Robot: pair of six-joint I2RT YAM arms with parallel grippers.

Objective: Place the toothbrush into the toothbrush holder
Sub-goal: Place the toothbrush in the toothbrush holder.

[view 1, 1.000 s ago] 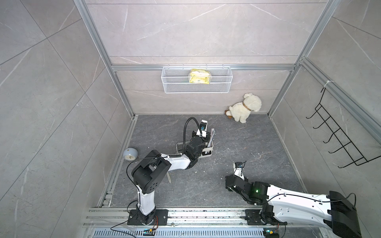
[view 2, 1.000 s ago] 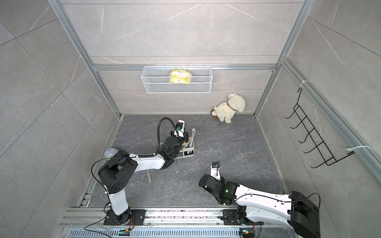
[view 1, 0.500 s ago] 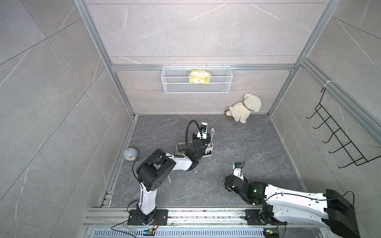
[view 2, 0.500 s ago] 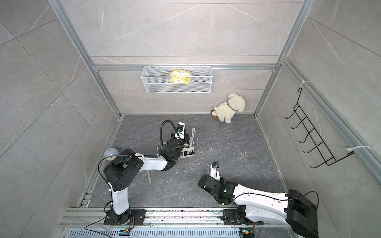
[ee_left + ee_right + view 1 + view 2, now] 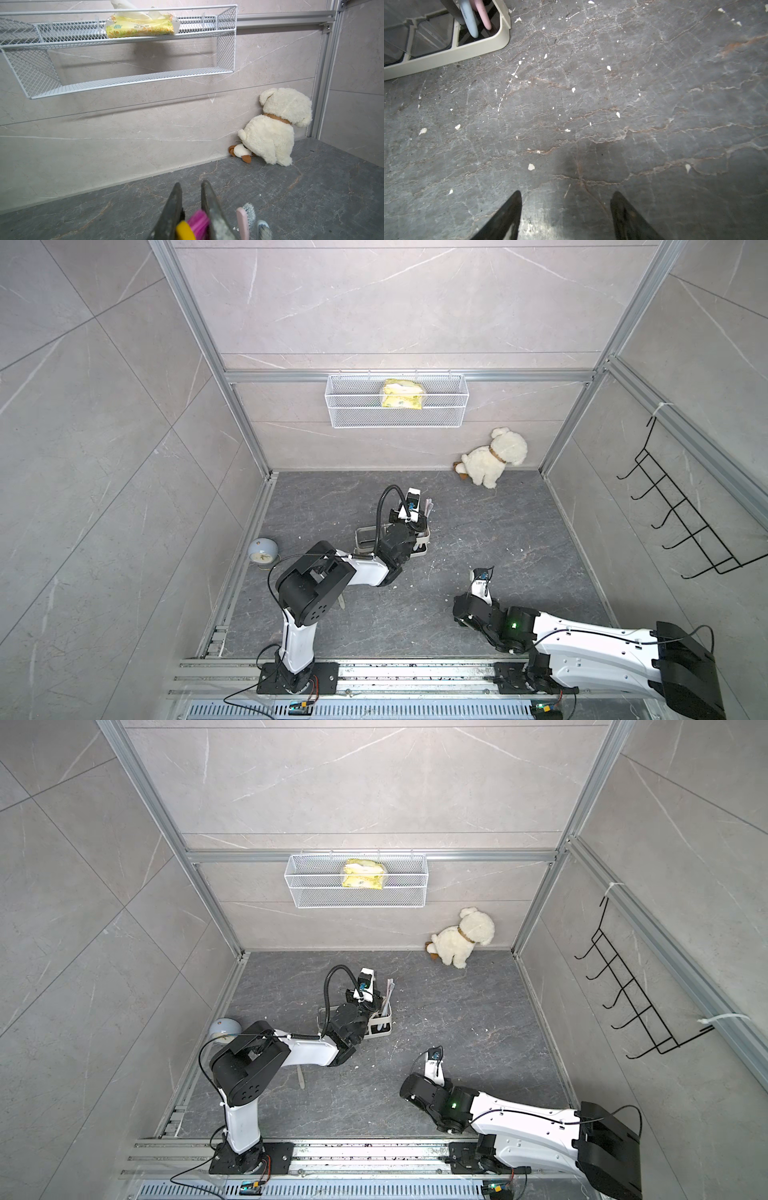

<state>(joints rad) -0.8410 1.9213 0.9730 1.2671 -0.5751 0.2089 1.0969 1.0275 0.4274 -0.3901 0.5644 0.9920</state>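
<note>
Left wrist view: the left pincer (image 5: 191,184) has just begun to loosen, and its jaws now stand a narrow gap apart where a second ago they were pressed together. The toothbrush (image 5: 198,223), magenta bristles on a yellow handle, shows blurred between them; I cannot tell if they still pinch it. This looks like the release, the task's last step. In a top view the pincer hangs over the 3 o'clock end of the toothbrush holder (image 5: 424,548), beside a pink brush (image 5: 242,220) already standing there. The right pincer (image 5: 566,194), spread and empty, waits over bare counter (image 5: 591,104) toward 5 o'clock
</note>
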